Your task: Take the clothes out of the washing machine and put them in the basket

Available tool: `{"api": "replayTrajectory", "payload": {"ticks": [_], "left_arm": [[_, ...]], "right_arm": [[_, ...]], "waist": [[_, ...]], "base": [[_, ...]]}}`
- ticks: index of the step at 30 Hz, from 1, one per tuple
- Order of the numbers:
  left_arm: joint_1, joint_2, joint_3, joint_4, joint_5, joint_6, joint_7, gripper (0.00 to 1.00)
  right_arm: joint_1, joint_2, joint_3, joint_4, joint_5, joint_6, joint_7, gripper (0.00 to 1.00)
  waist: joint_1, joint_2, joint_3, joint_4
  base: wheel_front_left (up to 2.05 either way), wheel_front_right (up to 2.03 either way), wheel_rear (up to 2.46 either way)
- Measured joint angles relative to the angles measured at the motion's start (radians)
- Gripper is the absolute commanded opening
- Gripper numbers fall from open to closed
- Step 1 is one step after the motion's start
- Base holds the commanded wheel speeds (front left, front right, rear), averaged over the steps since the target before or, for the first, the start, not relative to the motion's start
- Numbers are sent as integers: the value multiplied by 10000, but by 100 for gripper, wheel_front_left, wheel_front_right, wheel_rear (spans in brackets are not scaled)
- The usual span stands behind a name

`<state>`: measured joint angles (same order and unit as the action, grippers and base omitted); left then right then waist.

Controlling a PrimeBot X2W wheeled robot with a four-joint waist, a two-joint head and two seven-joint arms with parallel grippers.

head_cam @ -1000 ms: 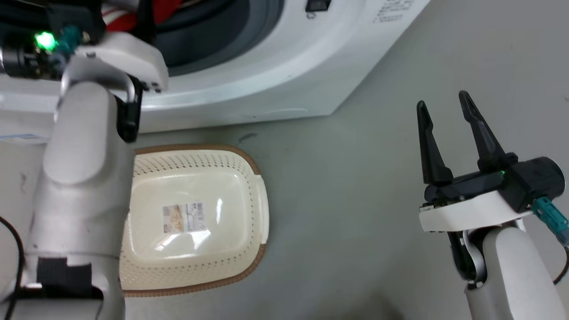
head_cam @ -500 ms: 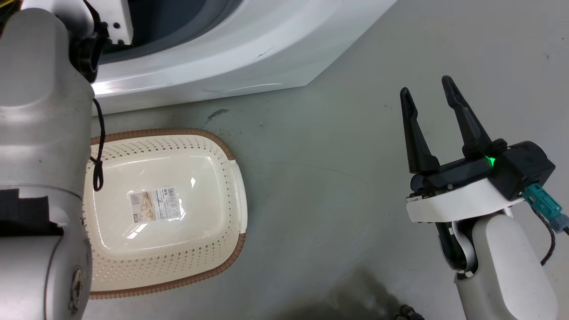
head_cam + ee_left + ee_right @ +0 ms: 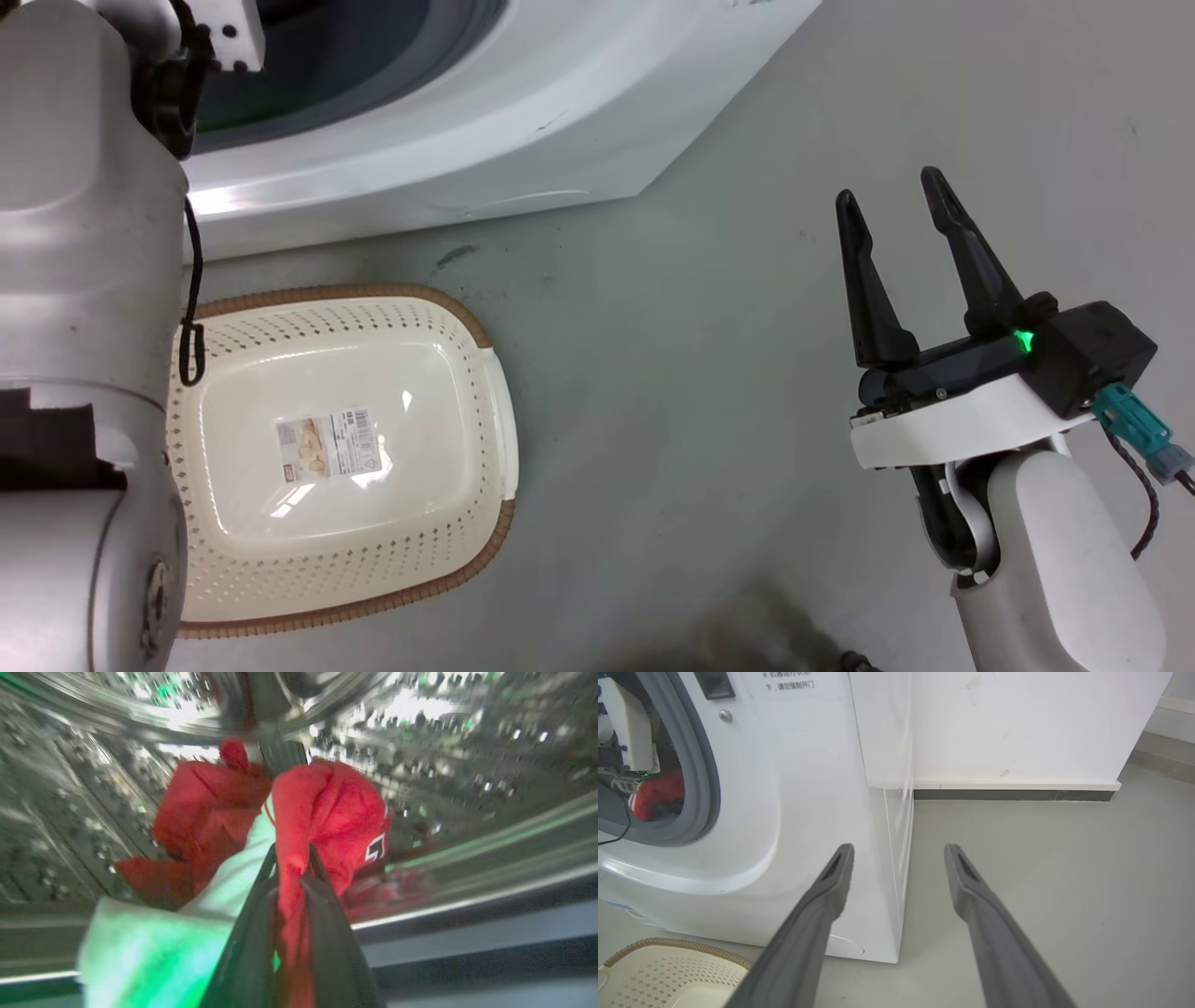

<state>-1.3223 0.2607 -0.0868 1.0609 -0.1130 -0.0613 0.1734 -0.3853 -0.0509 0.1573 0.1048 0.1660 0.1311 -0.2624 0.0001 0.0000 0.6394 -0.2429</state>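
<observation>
clothes point(image 3: 327, 812) inside washing machine point(image 3: 467, 140), basket point(image 3: 327, 313) on floor point(image 3: 700, 373) before it; right gripper point(image 3: 887, 185) well right of basket

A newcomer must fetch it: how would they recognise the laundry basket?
Find the white washing machine. On the grey floor right before it lies the basket, empty. It is cream plastic with perforated sides, a brown rim and a sticker on its base.

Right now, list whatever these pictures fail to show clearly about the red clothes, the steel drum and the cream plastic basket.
- Left wrist view: blur smears the soft red and white fabric clothes, so their count is unclear. The left gripper covers the pinched fold.
- Left wrist view: the bundle hides part of the perforated shiny steel drum behind it.
- Head view: the pale left arm hides the left side of the cream-white perforated plastic basket.
</observation>
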Motion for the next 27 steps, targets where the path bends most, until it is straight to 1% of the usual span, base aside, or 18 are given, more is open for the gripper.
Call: {"api": "replayTrajectory", "payload": {"ticks": [3,6,8,11,16,20,23,27], "left_arm": [[428,0,-125,-479,146,90,-1868,0],[1089,-79,-123,-644,98,98,-3536,0],[1477,-178,-128,-713,38,94,-4056,0],[2196,-265,-50,-1174,-71,96,-4324,0],[3990,-426,462,-3246,-368,178,-4337,0],[5569,-537,744,-4487,-408,184,-4335,0],[6542,-729,932,-5338,-410,186,-4335,0],[8045,-1129,1106,-6613,-403,259,-4351,0]], "right_arm": [[22,-2,-35,94,-36,0,-2,100],[104,2,-104,150,-123,0,-4,100],[267,2,-171,209,-188,0,-4,100],[520,2,-261,274,-297,0,-4,100],[1042,2,-435,430,-445,0,-6,100],[1433,4,-566,502,-527,0,-6,100],[1722,2,-663,583,-548,-2,-6,100],[2119,4,-780,658,-640,-2,-6,100]], "waist": [[0,0,-282,63],[0,0,-672,140],[-1,0,-980,205],[-1,0,-1485,320],[-3,0,-2389,540],[-3,0,-3101,726],[-4,0,-3602,874],[-4,0,-4241,1070]], "base": [[0,0,0],[0,0,0],[0,0,0],[0,0,0],[0,0,0],[0,0,0],[0,0,0],[0,0,0]]}}
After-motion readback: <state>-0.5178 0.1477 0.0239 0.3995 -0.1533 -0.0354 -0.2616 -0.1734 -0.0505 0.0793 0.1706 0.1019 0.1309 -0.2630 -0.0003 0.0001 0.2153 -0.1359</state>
